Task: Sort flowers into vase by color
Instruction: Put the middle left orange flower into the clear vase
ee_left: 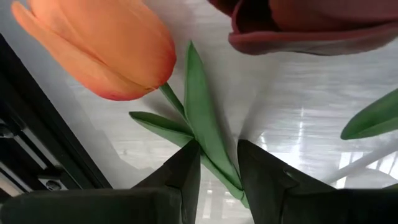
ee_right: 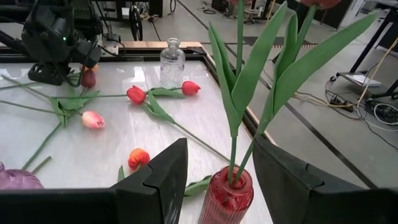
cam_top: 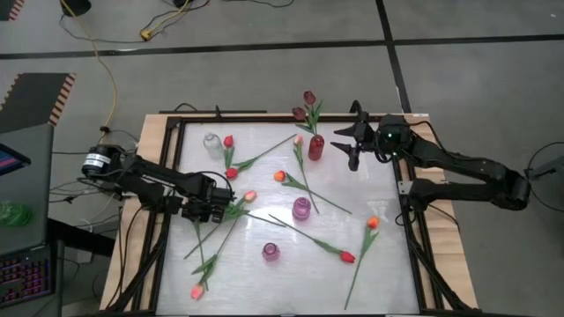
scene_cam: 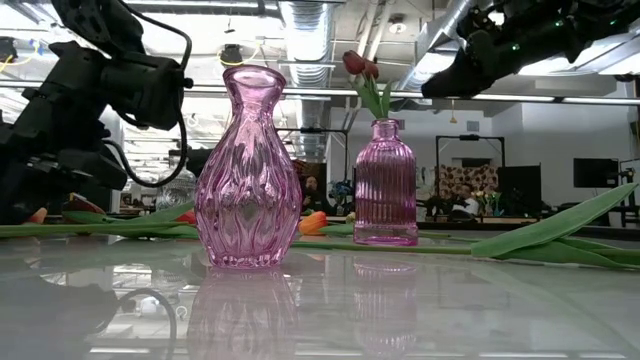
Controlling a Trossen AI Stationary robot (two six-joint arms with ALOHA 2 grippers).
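Tulips lie scattered on the white table (cam_top: 352, 264). My left gripper (cam_top: 220, 210) points down at the left, where several stems cross (cam_top: 234, 211). In its wrist view its fingers (ee_left: 219, 163) stand part open on either side of the green stem (ee_left: 208, 140) of an orange tulip (ee_left: 106, 50), beside a maroon head (ee_left: 298, 25). My right gripper (cam_top: 348, 145) hangs open and raised at the far right, just right of the red vase (cam_top: 315, 148), apart from it. That vase (ee_right: 227, 193) holds two maroon tulips (cam_top: 305, 104) by their stems. My left gripper comes from above, pointing steeply down, with its fingers across the orange tulip's stem and leaf (ee_left: 214, 155), a little below the head. Stem and leaf fill the gap between the fingers. Whether the fingers touch them I cannot tell.
A clear vase (cam_top: 212, 145) stands far left, and two pink vases (cam_top: 301, 209) (cam_top: 270, 252) stand in the middle and near it. Loose tulips lie around them, red ones (cam_top: 231, 173) and orange ones (cam_top: 373, 222). A black frame (cam_top: 414, 255) edges the table.
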